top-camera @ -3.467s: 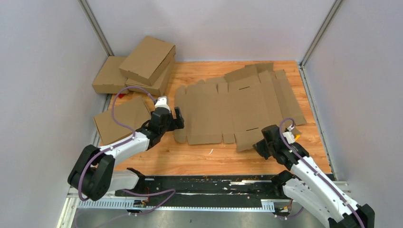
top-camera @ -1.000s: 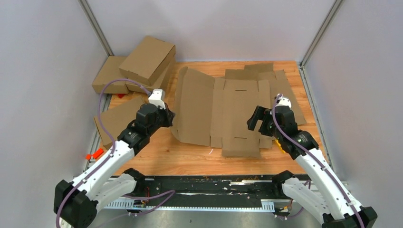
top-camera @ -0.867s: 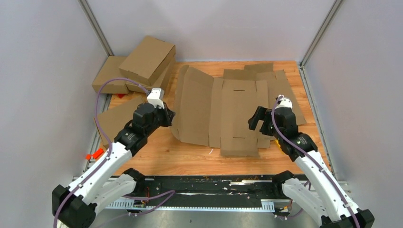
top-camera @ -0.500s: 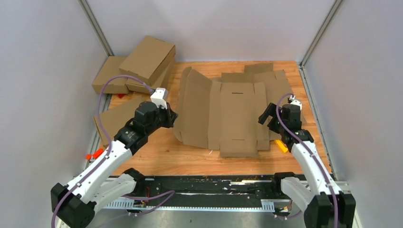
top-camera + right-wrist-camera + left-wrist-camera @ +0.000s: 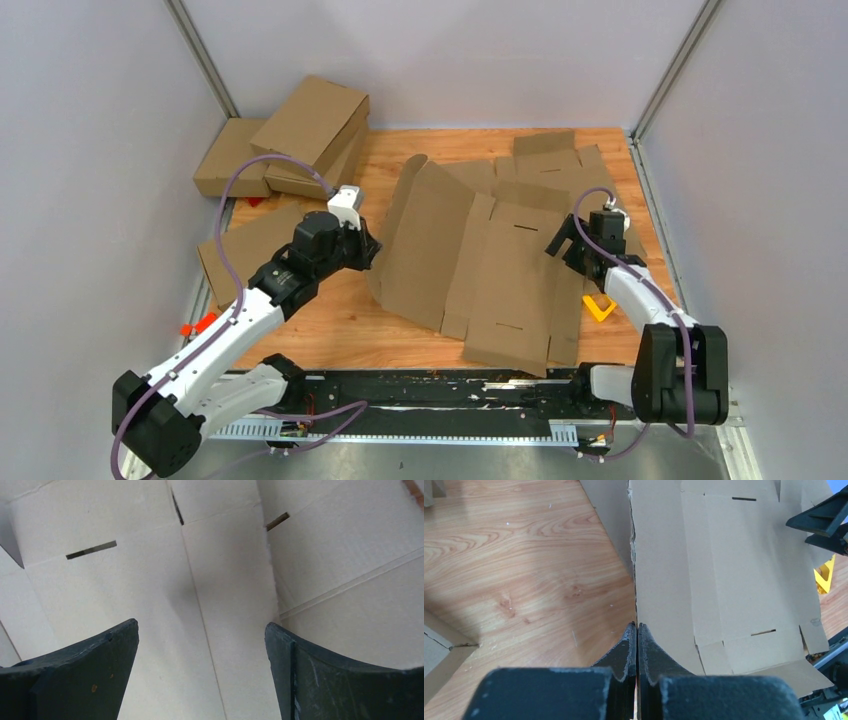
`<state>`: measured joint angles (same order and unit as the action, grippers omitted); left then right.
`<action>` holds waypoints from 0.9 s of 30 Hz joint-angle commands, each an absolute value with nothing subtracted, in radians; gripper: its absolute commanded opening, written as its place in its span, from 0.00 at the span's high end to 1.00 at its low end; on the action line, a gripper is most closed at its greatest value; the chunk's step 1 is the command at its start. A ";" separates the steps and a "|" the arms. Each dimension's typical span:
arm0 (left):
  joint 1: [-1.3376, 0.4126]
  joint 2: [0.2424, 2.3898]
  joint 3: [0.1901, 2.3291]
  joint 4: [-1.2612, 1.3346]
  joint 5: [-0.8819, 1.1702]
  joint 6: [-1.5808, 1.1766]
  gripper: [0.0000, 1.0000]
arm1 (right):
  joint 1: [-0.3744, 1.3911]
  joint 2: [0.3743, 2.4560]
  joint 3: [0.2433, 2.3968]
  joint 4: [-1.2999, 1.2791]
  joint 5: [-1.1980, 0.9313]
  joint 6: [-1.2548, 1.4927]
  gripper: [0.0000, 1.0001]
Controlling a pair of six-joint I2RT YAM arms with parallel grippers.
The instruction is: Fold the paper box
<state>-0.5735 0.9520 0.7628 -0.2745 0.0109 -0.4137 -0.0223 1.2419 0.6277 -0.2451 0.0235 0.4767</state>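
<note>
While pinching raised left flap with left gripper [image 5: 372,254] shut, dragged paper box [image 5: 500,285] askew at table [image 5: 335,335] centre; moved right gripper [image 5: 565,245], wide open, empty, forward above right flaps. Left wall forming; right still flat.

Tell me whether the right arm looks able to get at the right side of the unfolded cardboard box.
Probably yes. The right pincer is open, right over the paper box and its right-hand panels, with nothing between them. The left pincer grips the raised left flap, well clear.
</note>
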 commanded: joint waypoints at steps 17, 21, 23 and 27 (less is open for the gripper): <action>-0.576 0.981 0.814 -0.334 -0.079 -0.412 1.00 | -0.052 1.225 0.577 -0.221 -0.070 0.516 0.08; -0.577 1.007 0.818 -0.347 -0.067 -0.429 0.99 | -0.059 1.188 0.561 -0.225 -0.145 0.490 0.20; -0.577 1.023 0.833 -0.389 -0.084 -0.440 0.99 | -0.062 1.175 0.558 -0.245 -0.151 0.486 0.28; -0.559 1.034 0.809 -0.367 -0.049 -0.471 0.99 | -0.066 1.148 0.545 -0.249 -0.180 0.479 0.52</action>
